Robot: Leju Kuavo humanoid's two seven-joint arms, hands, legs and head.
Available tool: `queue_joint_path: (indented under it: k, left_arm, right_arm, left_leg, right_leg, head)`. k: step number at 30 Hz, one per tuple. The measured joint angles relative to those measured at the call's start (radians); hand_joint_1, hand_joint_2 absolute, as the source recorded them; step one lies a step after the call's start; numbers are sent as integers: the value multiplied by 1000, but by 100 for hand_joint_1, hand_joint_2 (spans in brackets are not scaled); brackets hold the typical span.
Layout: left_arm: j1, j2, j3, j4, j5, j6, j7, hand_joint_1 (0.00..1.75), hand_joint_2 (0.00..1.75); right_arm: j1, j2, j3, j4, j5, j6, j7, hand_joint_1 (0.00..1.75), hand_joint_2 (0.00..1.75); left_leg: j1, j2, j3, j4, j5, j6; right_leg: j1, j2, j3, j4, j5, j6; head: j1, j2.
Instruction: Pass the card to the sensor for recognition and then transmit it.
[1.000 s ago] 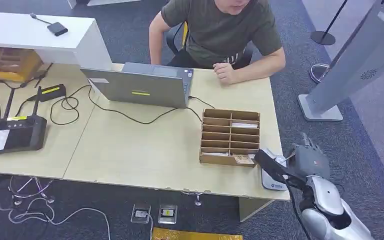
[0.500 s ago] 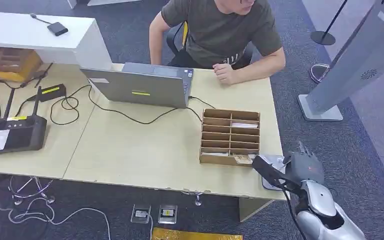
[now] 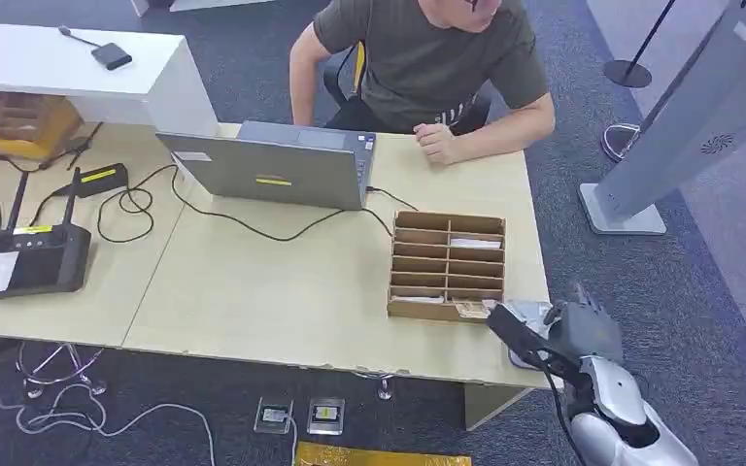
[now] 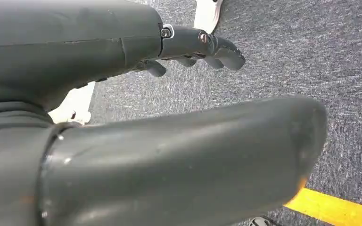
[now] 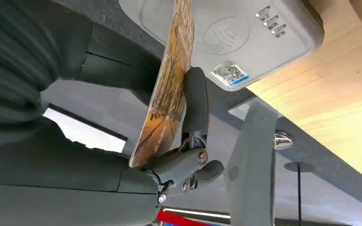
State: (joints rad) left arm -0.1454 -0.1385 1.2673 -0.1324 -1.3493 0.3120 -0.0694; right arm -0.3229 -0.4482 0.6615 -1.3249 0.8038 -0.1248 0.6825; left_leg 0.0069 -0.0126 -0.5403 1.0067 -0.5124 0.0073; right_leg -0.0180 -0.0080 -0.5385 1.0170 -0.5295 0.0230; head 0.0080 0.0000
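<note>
Grey carpet (image 3: 641, 272) lies around your pale wooden bench (image 3: 282, 291), and a person (image 3: 427, 68) in a dark green shirt sits at the far side behind an open laptop (image 3: 272, 170). On the bench's left you have a black terminal (image 3: 34, 257) with trailing cables. A brown cardboard organiser (image 3: 447, 264) with slotted compartments stands near the right end. Off to the right, on the carpet, a tall grey kiosk (image 3: 680, 126) leans on its base.

Your right hand (image 3: 583, 335) is at the bench's near right corner, beside the organiser. From the right wrist view, the card (image 5: 169, 89), orange-brown with a printed picture, is pinched between the thumb and a dark finger (image 5: 195, 106), so the right hand is clamped on it. The card stands on edge, its far end over the grey sensor (image 5: 235, 33), which lies flat at the bench corner and carries a wave symbol and a small sticker. You cannot tell whether the card touches the sensor's face.

Your left hand (image 4: 188, 52) hangs over carpet, with a yellow floor line (image 4: 334, 212) nearby. Its fingers are curled only loosely, apart from the thumb, and it holds nothing.
</note>
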Motion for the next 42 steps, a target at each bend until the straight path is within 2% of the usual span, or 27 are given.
queue_joint_path:
  k: [20, 25, 31, 38, 42]
  left_arm:
    - [0, 1, 0, 0, -12, -7, -2, 0, 0]
    - [0, 1, 0, 0, -17, -8, -6, 0, 0]
    - [0, 1, 0, 0, -22, -12, -11, 0, 0]
    - [0, 1, 0, 0, -27, -15, -12, 0, 0]
    - [0, 2, 0, 0, -29, -18, -12, 0, 0]
  right_arm:
    - [40, 10, -35, -6, -43, -36, 0, 175, 175]
    - [34, 13, -40, -60, 25, 8, 0, 175, 175]
    - [-4, 18, -61, -185, 120, 63, 0, 175, 175]
    - [-97, 23, -71, -346, 193, 197, 0, 175, 175]
    - [-132, 23, -77, -408, 219, 240, 0, 175, 175]
  left_leg:
    - [0, 3, 4, 0, 0, 0]
    - [0, 3, 3, 0, 0, 0]
    - [0, 3, 3, 0, 0, 0]
    - [0, 4, 3, 0, 0, 0]
    - [0, 4, 3, 0, 0, 0]
  right_leg:
    - [0, 3, 3, 0, 0, 0]
    - [0, 3, 3, 1, 0, 0]
    - [0, 3, 2, 1, 0, 0]
    - [0, 3, 2, 1, 0, 0]
    - [0, 3, 2, 1, 0, 0]
  head:
    - [0, 0]
    - [0, 0]
    - [0, 0]
    - [0, 0]
    - [0, 0]
